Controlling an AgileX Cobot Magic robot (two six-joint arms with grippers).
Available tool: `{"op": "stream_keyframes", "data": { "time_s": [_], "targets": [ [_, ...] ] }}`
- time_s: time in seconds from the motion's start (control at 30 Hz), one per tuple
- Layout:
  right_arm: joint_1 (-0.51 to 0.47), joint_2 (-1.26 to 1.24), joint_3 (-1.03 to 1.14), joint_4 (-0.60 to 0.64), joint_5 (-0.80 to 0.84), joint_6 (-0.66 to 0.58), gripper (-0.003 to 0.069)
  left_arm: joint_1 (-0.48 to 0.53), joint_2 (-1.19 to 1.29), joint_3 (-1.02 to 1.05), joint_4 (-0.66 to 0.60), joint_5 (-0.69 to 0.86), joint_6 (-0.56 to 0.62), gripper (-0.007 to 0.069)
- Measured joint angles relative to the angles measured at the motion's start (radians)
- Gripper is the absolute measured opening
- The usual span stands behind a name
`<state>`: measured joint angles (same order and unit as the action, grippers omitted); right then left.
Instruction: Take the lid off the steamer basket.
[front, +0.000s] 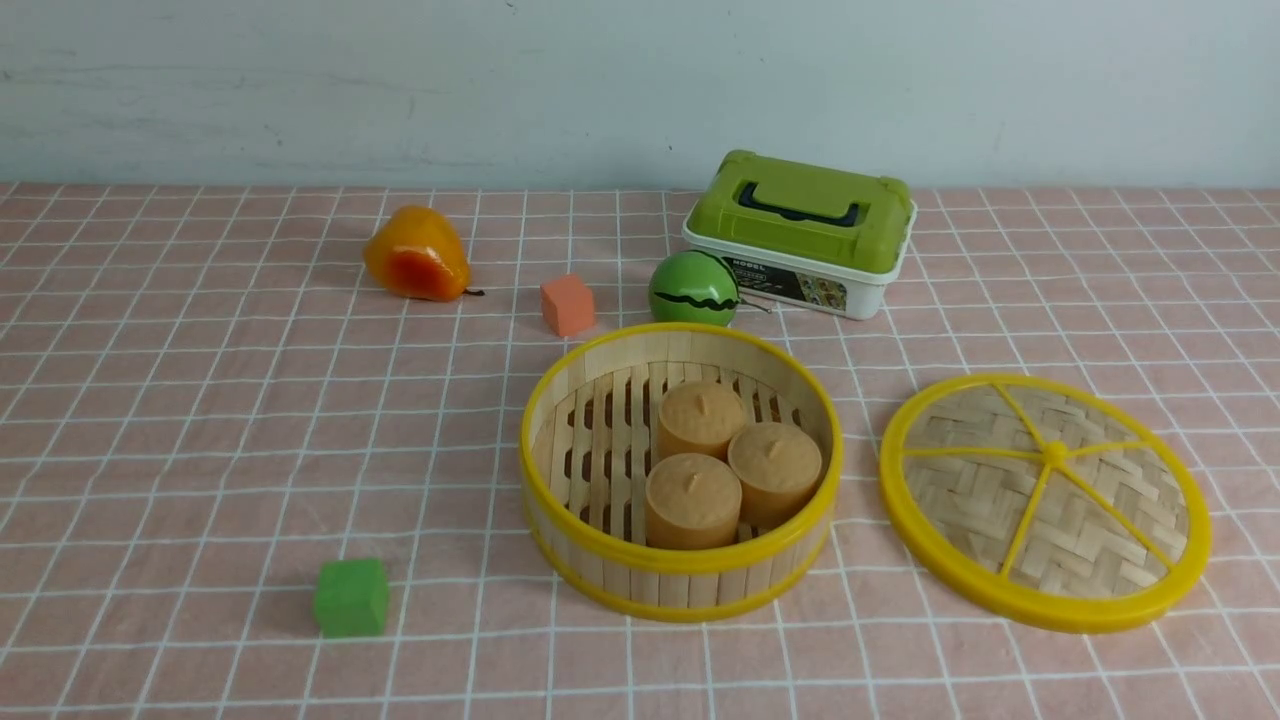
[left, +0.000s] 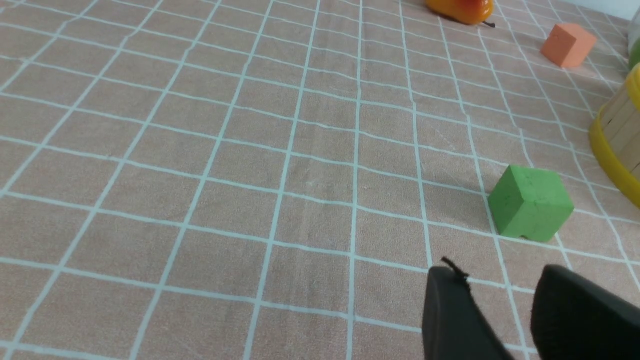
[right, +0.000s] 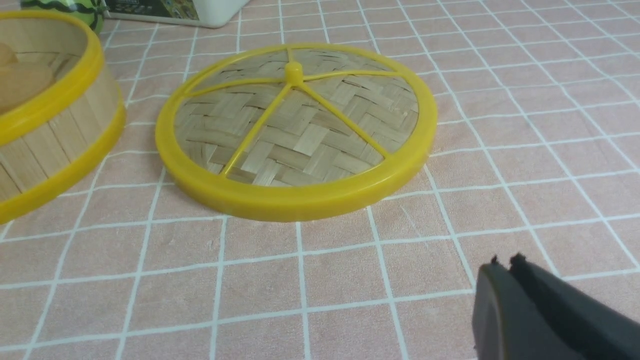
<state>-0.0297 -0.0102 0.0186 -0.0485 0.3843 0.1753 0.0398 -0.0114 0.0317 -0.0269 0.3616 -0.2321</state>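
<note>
- The lid (front: 1045, 500) lies flat on the tablecloth (front: 200, 450), just right of the basket (front: 680, 470) and apart from it.
- The basket is uncovered, with three buns (front: 730, 475) inside.
- My right pincer (right: 505, 262) is closed and empty, near the lid, not touching.
- My left pincer (left: 500, 285) is open and empty, near a green block (left: 531, 202).

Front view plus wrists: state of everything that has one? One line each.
steamer basket: uncovered, three buns inside
lid: off, flat on the tablecloth right of the basket, apart from it
green-lidded box: closed, handle folded down
toy pear: lying on its side
left end effector: open, empty
right end effector: shut, empty
</note>
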Motion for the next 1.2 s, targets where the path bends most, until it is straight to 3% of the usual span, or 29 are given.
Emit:
{"op": "stream_keyframes", "data": {
  "time_s": [1.2],
  "targets": [
    [0.0,0.0,-0.001,0.0,0.002,0.0,0.003,0.0,0.0,0.0,0.0,0.0,0.0,0.0239]
  ]
}}
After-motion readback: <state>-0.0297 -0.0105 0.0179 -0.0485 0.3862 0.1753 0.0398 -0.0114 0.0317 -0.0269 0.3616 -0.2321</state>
